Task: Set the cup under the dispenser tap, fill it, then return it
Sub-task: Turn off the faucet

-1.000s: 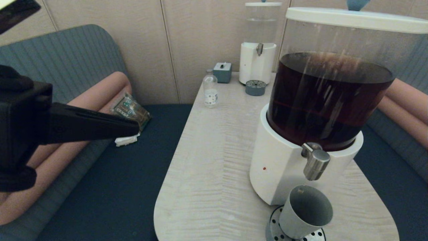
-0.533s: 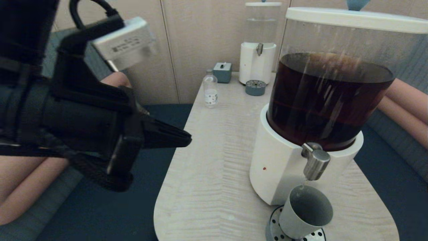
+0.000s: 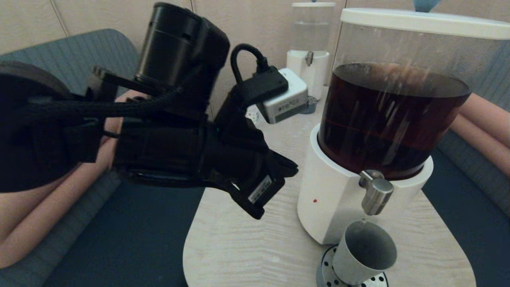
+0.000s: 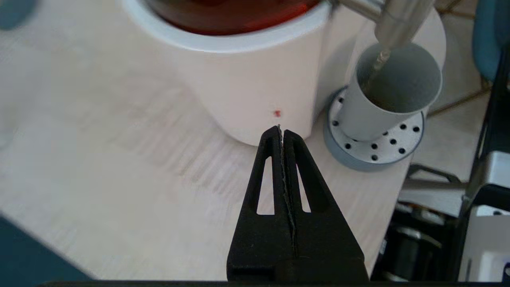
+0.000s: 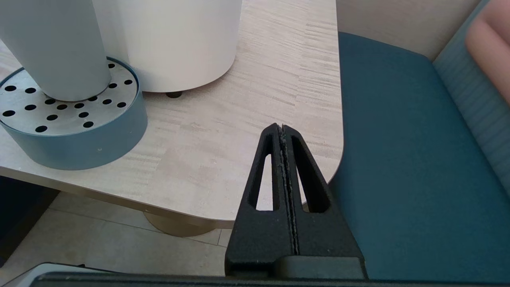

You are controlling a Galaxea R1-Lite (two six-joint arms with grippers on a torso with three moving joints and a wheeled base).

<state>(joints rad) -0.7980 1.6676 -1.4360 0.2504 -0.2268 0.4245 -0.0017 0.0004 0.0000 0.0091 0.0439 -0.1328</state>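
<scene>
With the cup already standing on the perforated drip tray under the dispenser tap, ahead of the clenched, empty left gripper, a thin stream seems to run, so filling and return remain.

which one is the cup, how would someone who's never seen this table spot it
Find the big white-based dispenser holding dark brown liquid at the near end of the table. Below its steel tap is a round perforated drip tray, and the cup stands on it. It is a plain grey handleless tumbler, the only open-topped vessel there.
</scene>
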